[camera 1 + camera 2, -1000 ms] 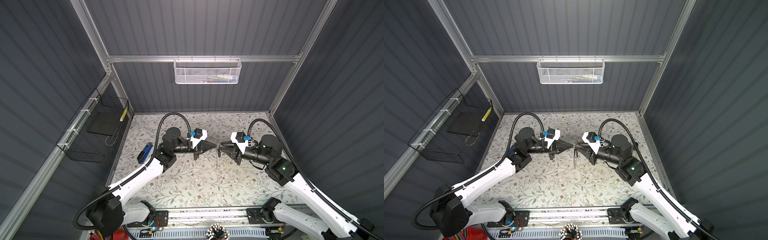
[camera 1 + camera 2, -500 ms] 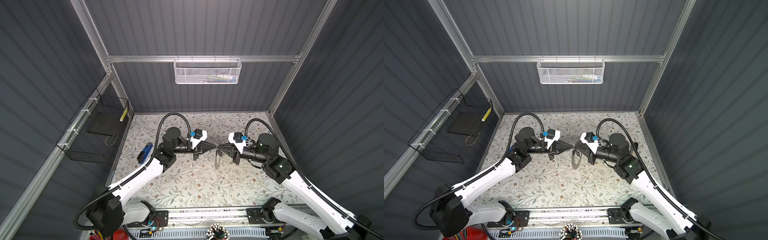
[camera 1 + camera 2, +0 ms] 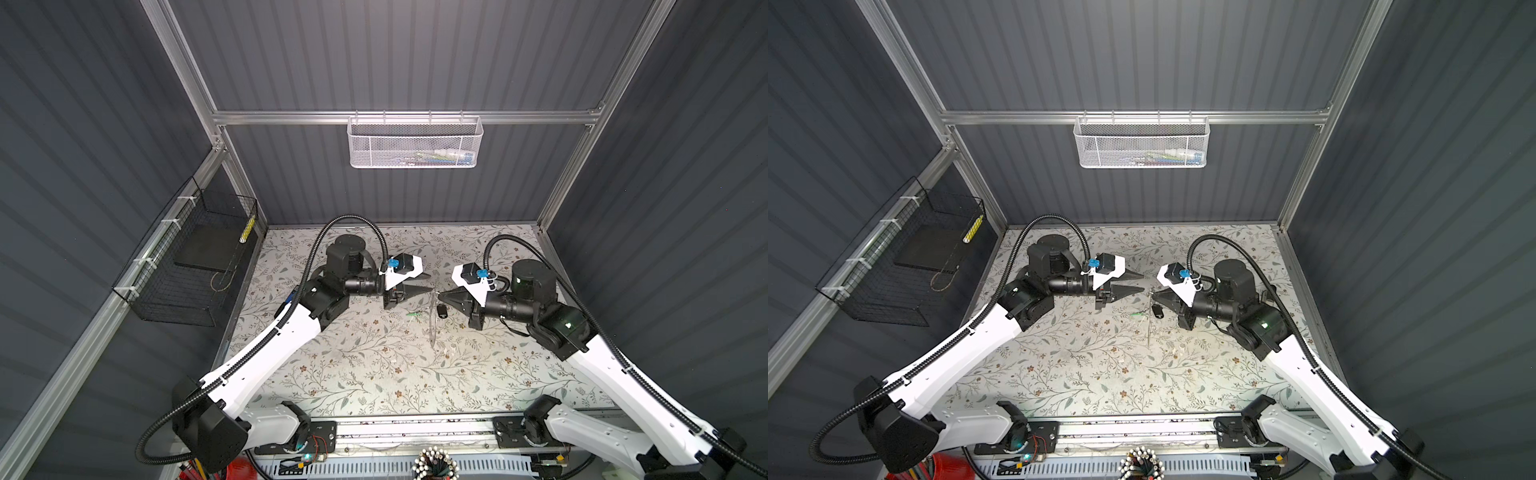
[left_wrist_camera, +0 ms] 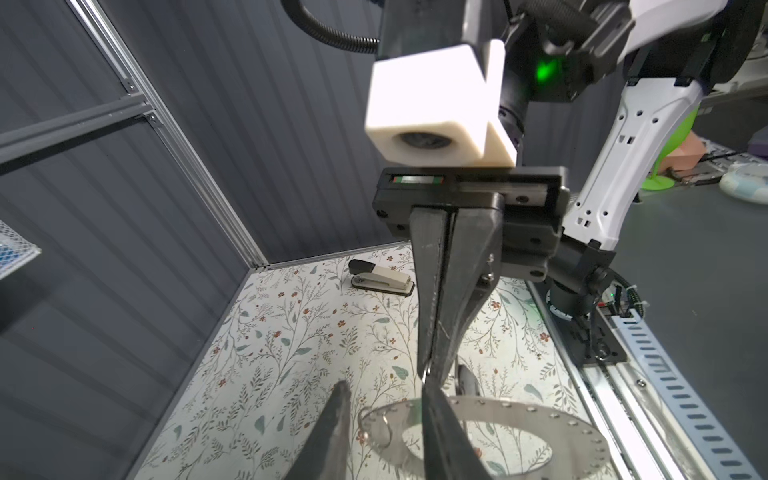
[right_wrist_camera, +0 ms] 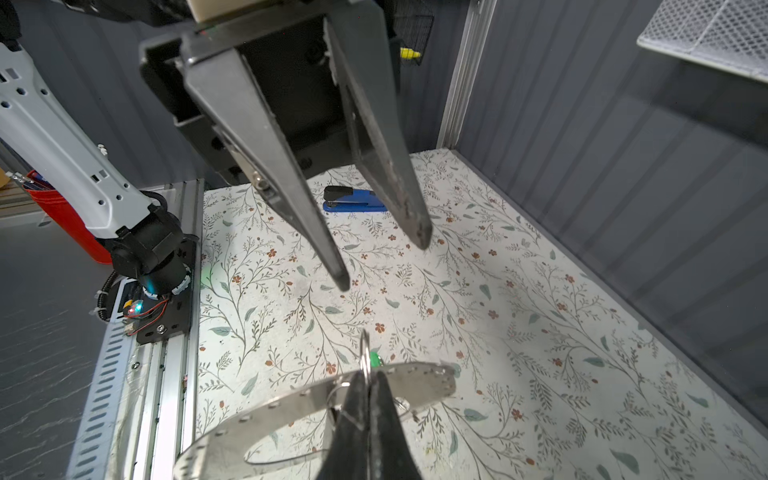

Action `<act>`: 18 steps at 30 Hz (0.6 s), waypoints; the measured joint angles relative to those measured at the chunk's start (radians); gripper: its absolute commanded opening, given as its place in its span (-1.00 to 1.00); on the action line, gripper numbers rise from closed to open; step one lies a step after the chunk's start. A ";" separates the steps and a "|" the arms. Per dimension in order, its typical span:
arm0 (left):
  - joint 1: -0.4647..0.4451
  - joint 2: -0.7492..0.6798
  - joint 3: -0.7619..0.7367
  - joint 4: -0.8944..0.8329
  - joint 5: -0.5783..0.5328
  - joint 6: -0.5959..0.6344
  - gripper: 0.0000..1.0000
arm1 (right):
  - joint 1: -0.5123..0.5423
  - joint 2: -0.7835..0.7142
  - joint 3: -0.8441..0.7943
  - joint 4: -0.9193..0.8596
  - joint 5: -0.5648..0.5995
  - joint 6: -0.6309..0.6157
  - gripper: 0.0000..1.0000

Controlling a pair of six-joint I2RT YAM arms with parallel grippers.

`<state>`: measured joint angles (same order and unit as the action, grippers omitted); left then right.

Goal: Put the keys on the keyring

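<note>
The keyring [image 3: 433, 322] [image 3: 1149, 322], a flat grey ring with small rim holes, hangs edge-on above the middle of the floral table in both top views. My right gripper [image 3: 440, 296] [image 5: 368, 376] is shut on the keyring's [image 5: 270, 411] rim, and a thin wire loop [image 5: 365, 347] pokes up between its tips. One of the keys has a black head [image 3: 442, 311] and dangles beside the ring. A green tag [image 3: 413, 316] [image 5: 375, 359] shows just beyond it. My left gripper [image 3: 429, 282] [image 4: 384, 390] faces the right one, open, with a small split ring [image 4: 376, 428] on the keyring [image 4: 540, 419] between its fingers.
A blue stapler [image 5: 353, 200] lies on the table behind the left arm. A white-and-black stapler [image 4: 380, 280] lies near the right wall. A black wire basket [image 3: 187, 266] hangs on the left wall and a white mesh basket [image 3: 415, 143] on the back wall. A metal rail [image 3: 415, 428] runs along the front.
My right gripper shut on the keyring's rim. My left gripper, shut before, has opened. The ring now hangs from the right gripper.
</note>
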<state>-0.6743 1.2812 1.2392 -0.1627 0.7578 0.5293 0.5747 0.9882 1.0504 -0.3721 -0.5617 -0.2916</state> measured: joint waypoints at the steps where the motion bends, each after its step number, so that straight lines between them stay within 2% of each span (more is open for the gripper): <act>1: -0.005 0.000 0.009 -0.033 -0.019 0.032 -0.41 | 0.000 0.014 0.028 -0.038 0.010 -0.004 -1.00; 4: -0.031 0.003 0.031 -0.125 -0.090 0.120 -0.42 | 0.000 0.055 0.090 -0.131 0.027 -0.011 -1.00; 8: -0.113 0.020 0.064 -0.214 -0.197 0.217 -0.43 | 0.000 0.098 0.130 -0.216 0.035 -0.023 -1.00; 11: -0.153 0.026 0.072 -0.247 -0.252 0.259 -0.43 | 0.000 0.117 0.146 -0.257 0.037 -0.025 -1.00; 18: -0.167 0.032 0.084 -0.287 -0.341 0.303 -0.44 | 0.000 0.132 0.164 -0.297 0.032 -0.023 -1.00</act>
<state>-0.8417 1.3132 1.3231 -0.4496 0.4164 0.8318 0.5747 1.1202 1.2140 -0.6689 -0.5297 -0.3149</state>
